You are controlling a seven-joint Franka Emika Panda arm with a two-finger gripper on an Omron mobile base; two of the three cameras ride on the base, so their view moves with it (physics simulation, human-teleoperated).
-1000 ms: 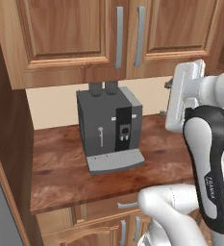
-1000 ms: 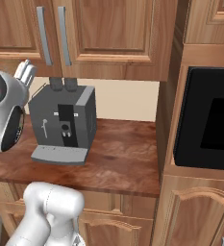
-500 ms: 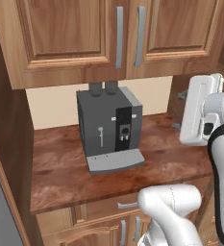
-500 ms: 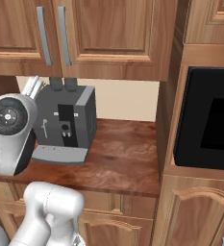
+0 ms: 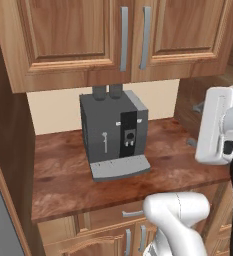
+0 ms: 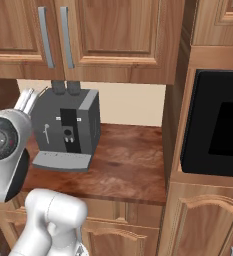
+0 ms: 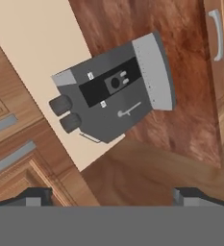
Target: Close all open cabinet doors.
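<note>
- Two tall medium-brown wooden cabinet doors [image 5: 113, 37] with framed raised panels hang above the bench, both flush with the cabinet front, and their long vertical grey bar handles [image 5: 124, 38] stand side by side at the centre seam.
- From the right base view the same pair of doors [image 6: 95, 35] sits shut over the machine, handles [image 6: 45, 42] close together.
- On the dark reddish-brown wooden bench [image 5: 63, 175] stands a dark grey box-shaped coffee machine [image 5: 114, 132] with a lighter grey drip tray at its foot, right under the doors and against the cream back wall [image 5: 55, 112].
- The end effector [image 7: 113, 194] is spread wide and holding nothing; in the hand view its two dark fingertips [image 7: 29, 196] sit far apart at the bottom, with the coffee machine [image 7: 113, 91] rolled sideways between and above them.
- The white hand section of the arm [image 5: 215, 127] hangs at the right of the left base view, clear of the machine and below the doors.
- A black-fronted built-in oven [image 6: 215, 125] sits in the tall wooden unit right of the bench.
- Below the bench edge, a drawer front [image 5: 130, 214] carries a short grey handle.
</note>
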